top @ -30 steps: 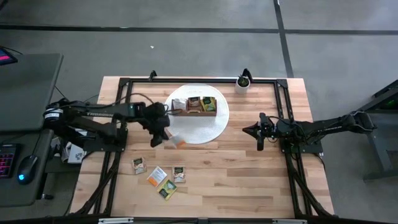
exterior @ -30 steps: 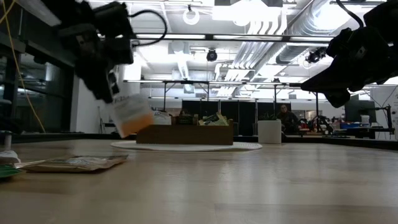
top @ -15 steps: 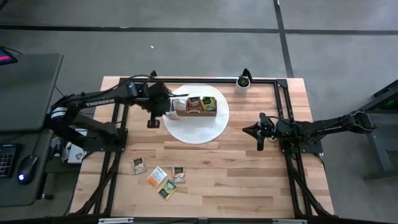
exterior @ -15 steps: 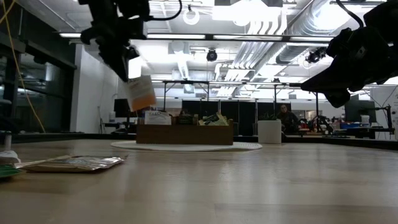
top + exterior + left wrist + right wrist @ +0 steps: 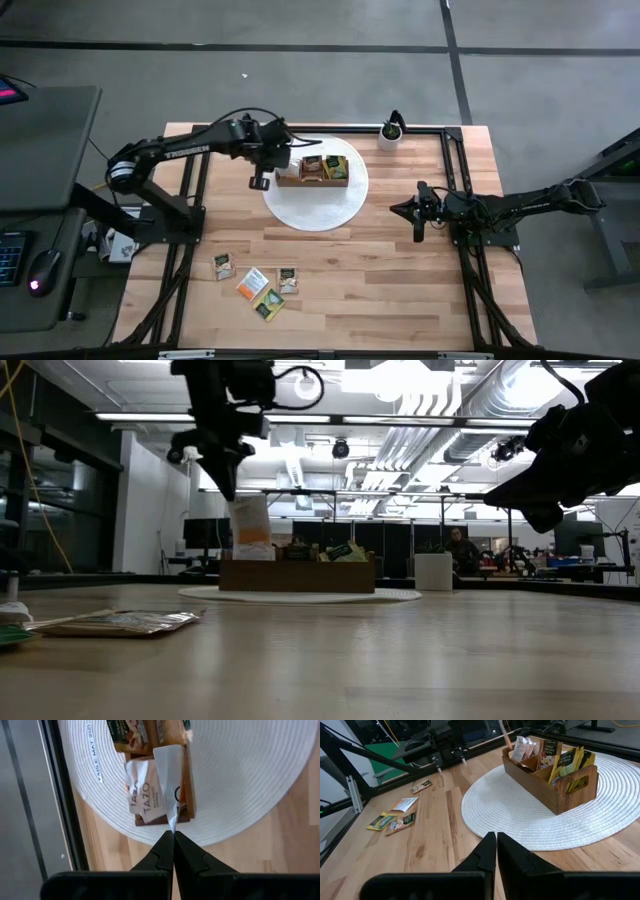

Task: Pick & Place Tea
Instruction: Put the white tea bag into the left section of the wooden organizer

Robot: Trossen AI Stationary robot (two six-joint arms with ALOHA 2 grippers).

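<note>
One sachet [image 5: 169,775] hangs pinched in the left gripper [image 5: 173,836] above the end compartment of the wooden box [image 5: 314,176], which already holds a sachet. Released off-centre (the paper dangles by a corner), it could catch the wall and slide onto the white mat [image 5: 330,205]. The right gripper [image 5: 496,839], pressed together and empty, waits well apart. More sachets [image 5: 253,283] lie on the table.

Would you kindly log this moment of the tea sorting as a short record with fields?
left tool: shut on a white-orange paper tea sachet, above the brown wooden box's end compartment
right tool: shut, empty, waiting off the round white woven mat
box contents: sachets in all three compartments
loose sachets: four on the wooden table
</note>
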